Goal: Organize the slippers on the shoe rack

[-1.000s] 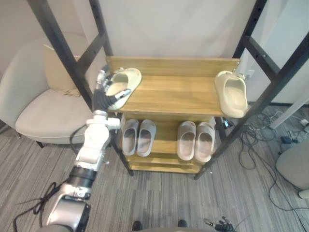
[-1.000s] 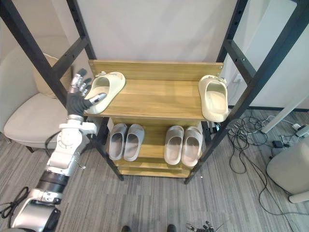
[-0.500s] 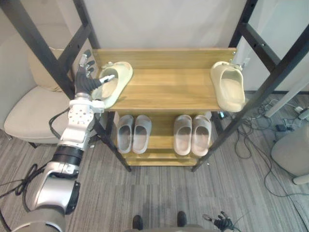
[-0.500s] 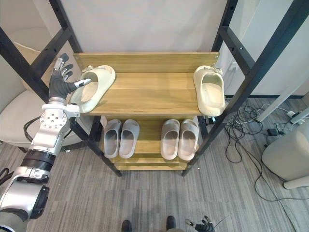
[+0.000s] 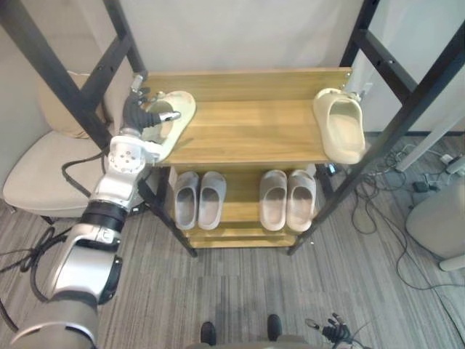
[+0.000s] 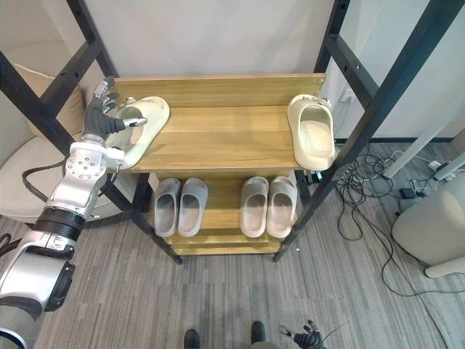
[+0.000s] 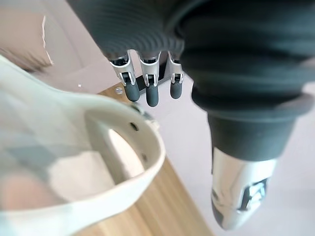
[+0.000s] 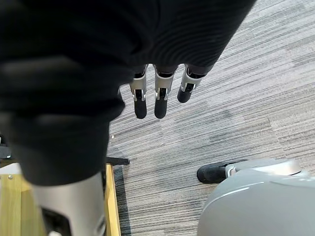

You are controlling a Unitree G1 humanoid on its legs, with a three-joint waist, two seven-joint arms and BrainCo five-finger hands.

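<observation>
Floor (image 5: 240,291): grey striped carpet, spread under and in front of the shoe rack.
Shoe rack (image 5: 247,134): wooden shelves in a black metal frame; one top shelf and one lower shelf in sight, with a low wooden lip along the back of the top shelf.
Chair (image 5: 43,174): beige and padded, just to the left of the shoe rack, with a cushion against its back.
Left grey pair (image 5: 211,198): on the lower shelf of the shoe rack, left half; side by side and touching, toes toward the back.
Right grey pair (image 5: 275,198): on the lower shelf of the shoe rack, right half, side by side, with a clear gap between it and the left pair.
Right cream slipper (image 5: 341,127): at the right end of the shoe rack's top shelf, toe toward the back, heel end jutting past the front edge.
Left cream slipper (image 6: 149,109): at the left end of the shoe rack's top shelf, set at an angle, toe toward the back lip, heel end over the front left corner.
Left hand (image 5: 134,113): at the left end of the shoe rack's top shelf, against the outer side of the left cream slipper; fingers (image 7: 151,93) straight and spread upward, thumb stretched across the slipper's opening, nothing clasped; contact with the slipper unclear.
Right hand (image 8: 157,91): low down in front of the shoe rack, over the carpet; fingers straight and loose, holding nothing.
</observation>
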